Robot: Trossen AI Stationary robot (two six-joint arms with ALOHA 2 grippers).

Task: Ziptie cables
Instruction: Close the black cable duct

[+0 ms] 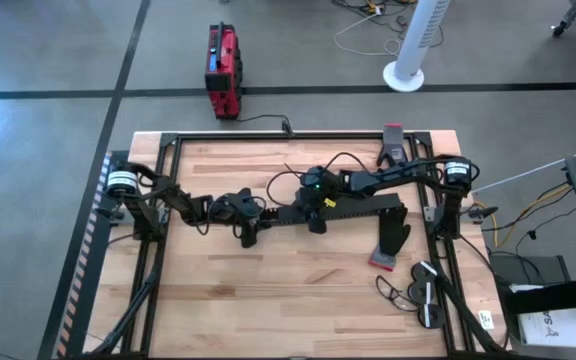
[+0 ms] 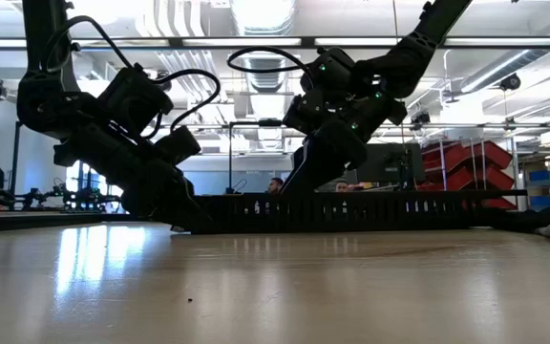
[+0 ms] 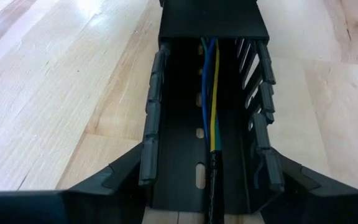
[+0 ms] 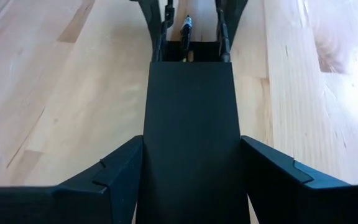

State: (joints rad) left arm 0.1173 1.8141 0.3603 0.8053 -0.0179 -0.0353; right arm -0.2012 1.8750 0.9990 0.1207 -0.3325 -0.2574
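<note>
A long black slotted cable duct (image 1: pixel 358 212) lies along the table's middle, its bottom on the wood. The cables (image 3: pixel 211 93), thin blue, yellow and green wires, run along its floor and pass under a flat black cover (image 3: pixel 213 18) that closes the farther stretch. My left gripper (image 1: pixel 248 232) is shut on the duct's open left end. My right gripper (image 1: pixel 315 215) is shut on the covered part (image 4: pixel 191 124) near the middle. No zip tie shows. My left gripper pinches the duct's open left end between its two fingers (image 3: pixel 120 177), one outside each slotted side wall (image 3: pixel 149 124). The fingers lie along the duct, slanting down from the table's left. The duct's bottom stays on the table. My right gripper clasps the covered stretch by its two long edges (image 4: pixel 146 146), one finger on each side. It slants down from the table's right, fingers along the duct. The duct rests on the table.
Black and grey work gloves with red cuffs lie at the duct's right end. Black-framed glasses (image 1: pixel 398 292) and round black rolls (image 1: pixel 428 302) lie at the near right. A black frame (image 1: pixel 268 134) rims the table. Bare wood (image 1: pixel 288 300) fills the near side.
</note>
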